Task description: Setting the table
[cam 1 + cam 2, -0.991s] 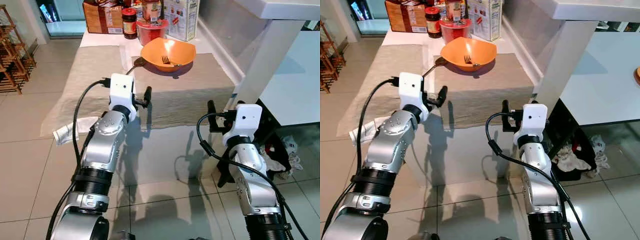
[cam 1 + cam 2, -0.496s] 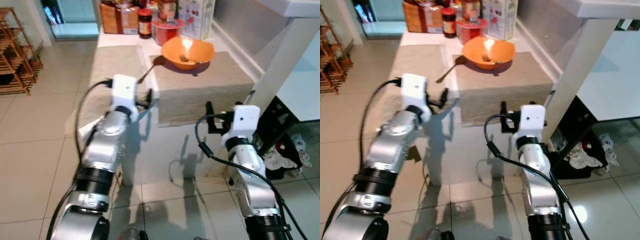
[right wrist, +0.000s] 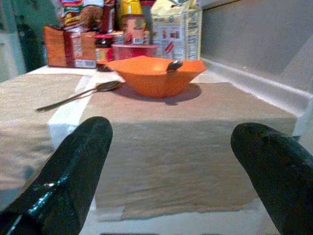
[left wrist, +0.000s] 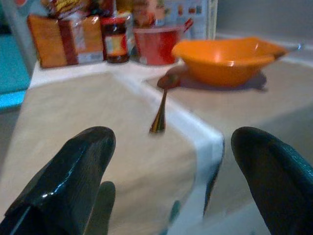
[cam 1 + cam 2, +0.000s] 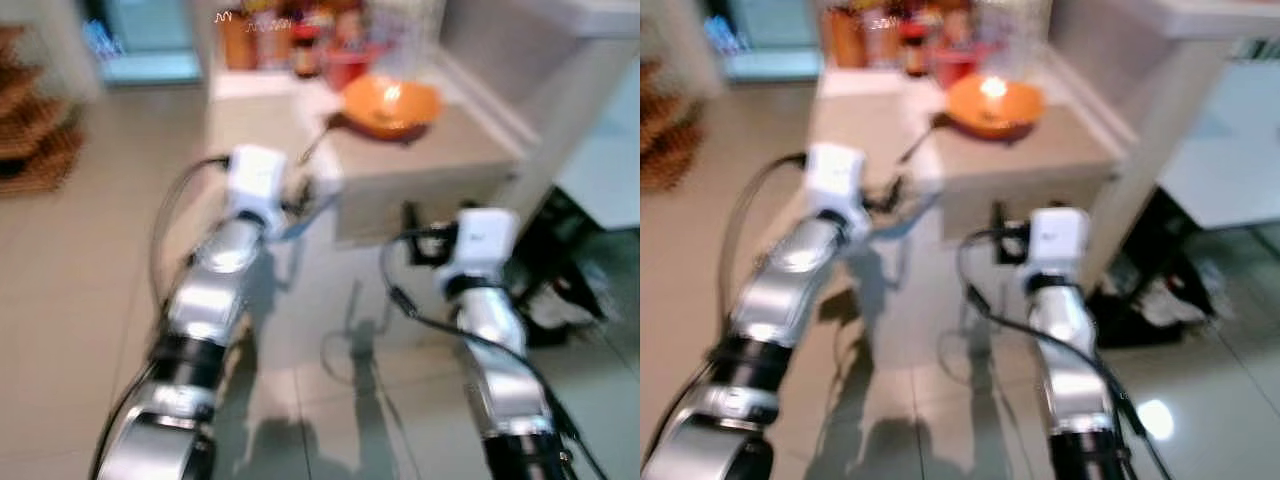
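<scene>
**Grippers held apart before the table**

Both grippers are seen with fingers spread wide and empty: the left gripper (image 4: 166, 181) low in its wrist frame, the right gripper (image 3: 171, 171) likewise. Beyond them, an orange bowl (image 3: 155, 76) is set on the table (image 3: 195, 132) at upper centre, with a spoon (image 3: 78, 94) lying just left of it.

The near half of the table (image 3: 195, 147) lies covered by beige placemats before both grippers. Farther in, an orange bowl (image 3: 155, 76) and a spoon (image 3: 78, 95) to its left stand in the way; jars and cartons (image 3: 128, 29) line the far edge.
</scene>
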Robot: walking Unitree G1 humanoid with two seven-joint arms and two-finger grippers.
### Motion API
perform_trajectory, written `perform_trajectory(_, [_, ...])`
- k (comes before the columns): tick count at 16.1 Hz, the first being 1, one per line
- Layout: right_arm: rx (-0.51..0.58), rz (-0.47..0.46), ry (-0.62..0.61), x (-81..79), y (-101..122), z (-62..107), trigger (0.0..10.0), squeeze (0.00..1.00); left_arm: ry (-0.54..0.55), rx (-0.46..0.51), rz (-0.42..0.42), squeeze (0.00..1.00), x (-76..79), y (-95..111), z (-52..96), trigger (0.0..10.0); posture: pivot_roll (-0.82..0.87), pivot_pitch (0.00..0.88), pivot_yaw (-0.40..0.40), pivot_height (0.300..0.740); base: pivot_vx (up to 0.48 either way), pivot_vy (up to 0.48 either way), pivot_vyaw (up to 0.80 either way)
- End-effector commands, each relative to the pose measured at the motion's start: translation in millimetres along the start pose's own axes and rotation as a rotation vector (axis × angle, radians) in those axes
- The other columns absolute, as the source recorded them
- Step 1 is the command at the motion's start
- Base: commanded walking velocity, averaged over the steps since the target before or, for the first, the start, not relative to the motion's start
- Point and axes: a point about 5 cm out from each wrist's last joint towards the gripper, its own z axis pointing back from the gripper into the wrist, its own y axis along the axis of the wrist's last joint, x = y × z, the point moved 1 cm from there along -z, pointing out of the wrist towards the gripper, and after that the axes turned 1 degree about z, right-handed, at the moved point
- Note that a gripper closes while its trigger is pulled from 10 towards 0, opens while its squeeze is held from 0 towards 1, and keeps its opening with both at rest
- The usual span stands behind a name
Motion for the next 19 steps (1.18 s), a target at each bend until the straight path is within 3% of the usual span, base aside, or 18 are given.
perform_trajectory(1, [0.006, 0.024, -0.037, 12.9, 1.6, -0.6, 10.0, 0.0, -0.05, 0.029, -0.001, 0.0, 16.1, 9.4, -4.5, 10.0, -0.06, 0.0, 0.002, 0.74, 0.48, 0.0, 0.0])
perform_trajectory(5, [0.0, 0.003, -0.027, 11.6, 0.7, -0.9, 10.0, 0.0, -0.061, 0.033, -0.004, 0.0, 18.6, 9.8, -4.4, 10.0, -0.06, 0.0, 0.002, 0.74, 0.48, 0.0, -0.26])
perform_trajectory(7, [-0.002, 0.035, -0.013, 8.9, 0.4, -0.8, 10.0, 0.0, -0.013, 0.008, -0.023, 0.0, 13.8, 6.8, -5.2, 10.0, -0.06, 0.0, 0.001, 0.74, 0.399, 0.0, 0.0])
perform_trajectory(10, [0.006, 0.024, -0.014, 9.3, 1.2, -0.3, 10.0, 0.0, 0.047, -0.025, -0.034, 0.0, 4.1, 4.1, -7.9, 10.0, -0.06, 0.0, 0.0, 0.74, 0.0, 0.0, 0.0])
perform_trajectory(14, [0.002, 0.024, 0.019, 6.3, 3.4, 3.8, 10.0, 0.0, 0.059, -0.035, -0.058, 0.0, -3.7, 15.0, -15.9, 10.0, -0.07, 0.0, 0.0, 0.74, 0.0, 0.0, 0.0])
perform_trajectory(19, [-0.032, 0.017, 0.038, 6.0, -2.4, 7.5, 10.0, 0.0, -0.039, -0.143, -0.04, 0.0, -2.3, 21.4, -37.4, 10.0, -0.07, 0.0, 0.008, 0.74, 0.0, 0.0, 0.0])
